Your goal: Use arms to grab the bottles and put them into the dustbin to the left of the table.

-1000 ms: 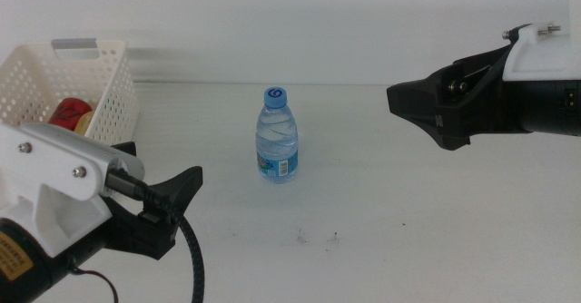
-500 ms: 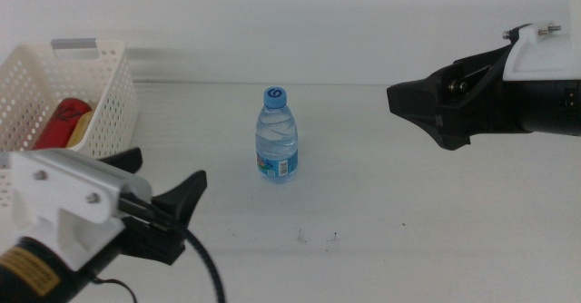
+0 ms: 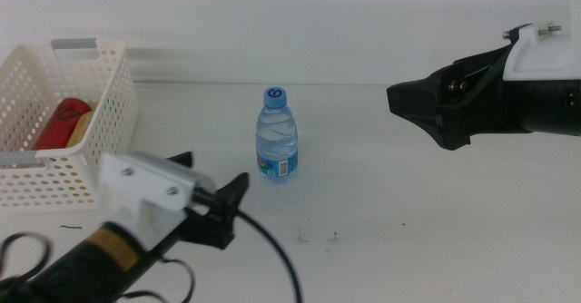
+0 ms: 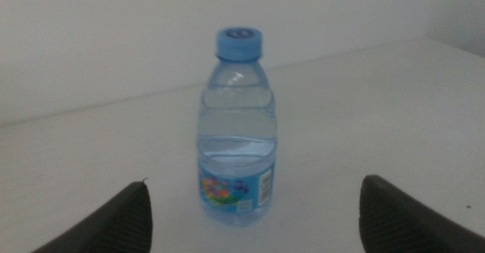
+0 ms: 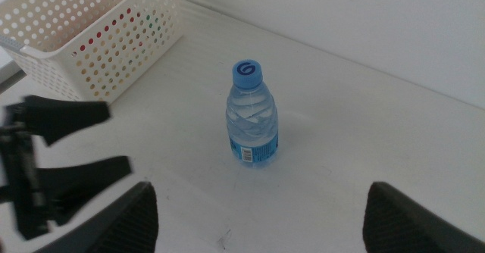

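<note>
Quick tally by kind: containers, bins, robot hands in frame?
Clear water bottle standing on the table: 1
Red can lying in the basket: 1
White perforated basket: 1
Robot hands, left hand near the bottle and right hand waiting off to the side: 2
A yellowish item beside the can is too hidden to identify, not counted.
Total: 5

Left wrist camera. A small clear water bottle (image 4: 237, 128) stands upright on the white desk (image 4: 379, 109), centred between the two dark jaws of the left tool (image 4: 250, 215), which are spread wide and well apart from it on either side. The bottle has a blue cap (image 4: 240, 42) and a blue, multicoloured label (image 4: 235, 192) around its base. A plain pale wall (image 4: 114, 33) lies behind the desk.
</note>
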